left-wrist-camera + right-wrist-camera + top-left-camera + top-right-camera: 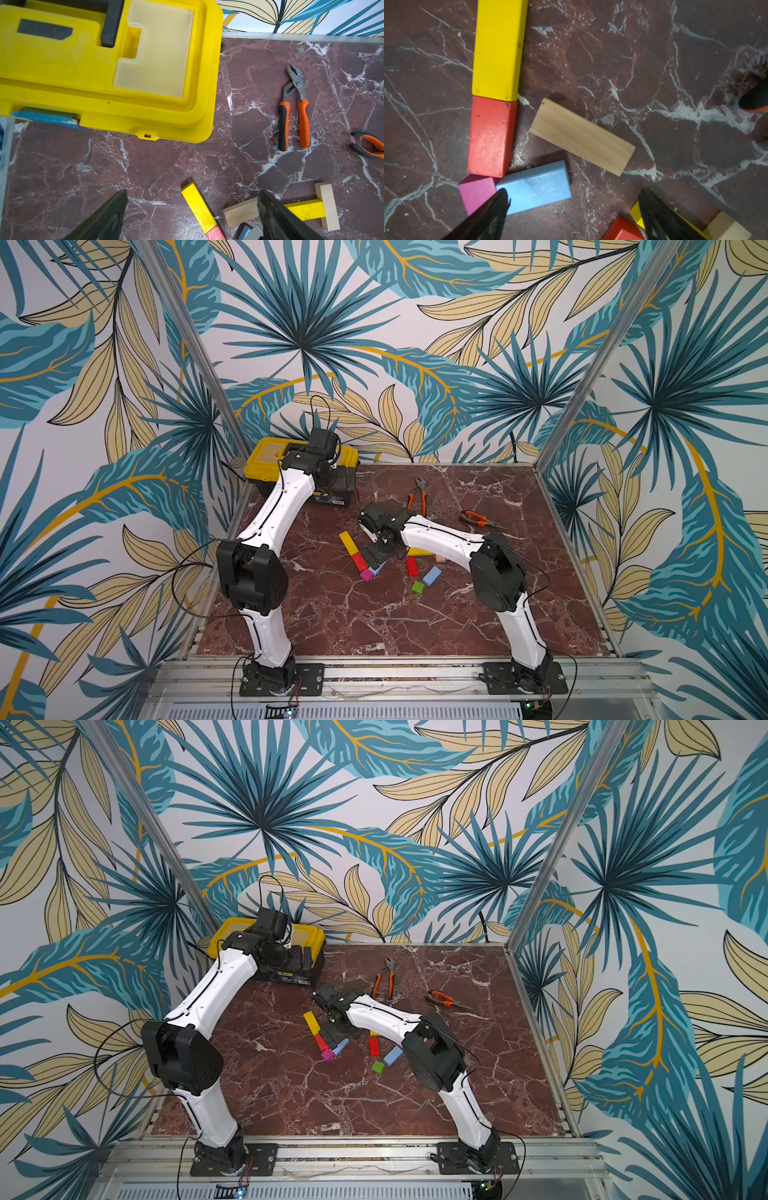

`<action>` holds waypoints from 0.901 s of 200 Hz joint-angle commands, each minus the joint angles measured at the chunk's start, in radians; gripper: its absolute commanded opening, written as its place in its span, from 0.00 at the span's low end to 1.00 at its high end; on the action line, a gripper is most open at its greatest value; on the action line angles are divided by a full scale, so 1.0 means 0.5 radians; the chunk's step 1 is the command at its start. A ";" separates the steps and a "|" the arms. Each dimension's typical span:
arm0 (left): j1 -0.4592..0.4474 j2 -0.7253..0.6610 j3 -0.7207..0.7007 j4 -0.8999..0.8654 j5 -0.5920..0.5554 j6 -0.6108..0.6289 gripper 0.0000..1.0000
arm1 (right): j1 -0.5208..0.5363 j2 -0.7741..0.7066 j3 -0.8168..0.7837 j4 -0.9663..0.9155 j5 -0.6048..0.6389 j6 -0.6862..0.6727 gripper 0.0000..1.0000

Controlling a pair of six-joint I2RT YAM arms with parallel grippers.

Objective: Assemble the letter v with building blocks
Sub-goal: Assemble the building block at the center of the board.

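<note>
Yellow bar [499, 47] and red block [490, 135] lie end to end, touching, as one arm of the letter v [488, 164] on the marbled table [675, 62]. A magenta cube [475, 191] sits at the red block's lower end as the point. A light-blue block [533, 187] touches the cube and slants away to start the other arm. We judge four of five pieces set.

The wood bar [581, 136] is the piece left. It lies flat between the two arms, just beside the light-blue block, neither touching it nor in line with it. We think it belongs beyond that block's far end.

The right gripper [573, 194] hovers low over the point of the v, spread wide and holding nothing. One of its fingers [492, 212] covers the seam between cube and light-blue block; we cannot tell whether it touches them. The wood bar lies ahead of both fingers, apart from them.

In a top view, a spare red block [411, 566], a spare light-blue block [431, 575] and a green cube [418, 587] lie nearby. The left gripper [193, 192] is raised beside the yellow toolbox [83, 72], also spread wide and empty. Pliers [420, 488] lie further back.
</note>
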 commanded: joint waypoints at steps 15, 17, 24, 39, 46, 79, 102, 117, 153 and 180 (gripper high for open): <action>0.014 -0.064 -0.039 0.008 0.032 -0.020 0.99 | 0.004 0.094 0.065 -0.074 -0.051 0.010 0.99; 0.016 -0.064 -0.039 0.008 0.032 -0.020 0.99 | 0.003 0.094 0.065 -0.073 -0.049 0.011 0.99; 0.014 -0.065 -0.039 0.010 0.032 -0.018 0.99 | 0.002 0.102 0.068 -0.070 -0.041 0.020 0.99; 0.017 -0.062 -0.039 0.008 0.033 -0.016 0.99 | 0.001 0.117 0.082 -0.072 -0.014 0.027 0.99; 0.017 -0.062 -0.039 0.008 0.032 -0.017 0.99 | 0.001 0.130 0.098 -0.080 0.001 0.032 0.99; 0.022 -0.064 -0.048 0.010 0.031 -0.011 0.99 | -0.001 0.196 0.189 -0.138 0.059 0.040 0.99; 0.028 -0.065 -0.051 0.008 0.024 -0.011 0.99 | -0.020 0.209 0.201 -0.119 0.093 0.068 0.99; 0.032 -0.062 -0.051 0.008 0.029 -0.011 0.99 | -0.039 0.218 0.214 -0.116 0.099 0.079 0.99; 0.032 -0.056 -0.054 0.009 0.032 -0.010 1.00 | -0.055 0.265 0.274 -0.116 0.107 0.063 0.99; 0.037 -0.056 -0.063 0.008 0.031 -0.008 0.99 | -0.132 0.321 0.353 -0.150 0.106 0.033 0.99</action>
